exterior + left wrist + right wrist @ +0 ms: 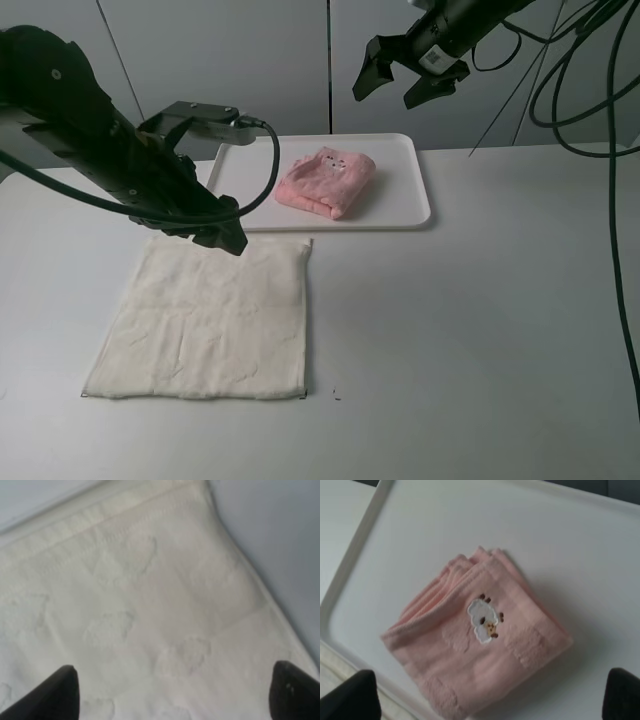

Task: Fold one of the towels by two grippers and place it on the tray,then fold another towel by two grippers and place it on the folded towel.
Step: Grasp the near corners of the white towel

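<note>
I see the pink towel [326, 181] folded on the white tray [400, 160] at upper centre, with my right hand [392, 92] spread wide and empty above it. The cream towel [210, 320] lies flat on the surface [480, 320] at lower left, my left hand [222, 238] wide open over its upper edge.

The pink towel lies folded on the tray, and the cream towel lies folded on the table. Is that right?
No. The cream towel is not folded; it lies spread flat on the table, as the exterior high view shows. The pink towel is folded on the tray.
</note>
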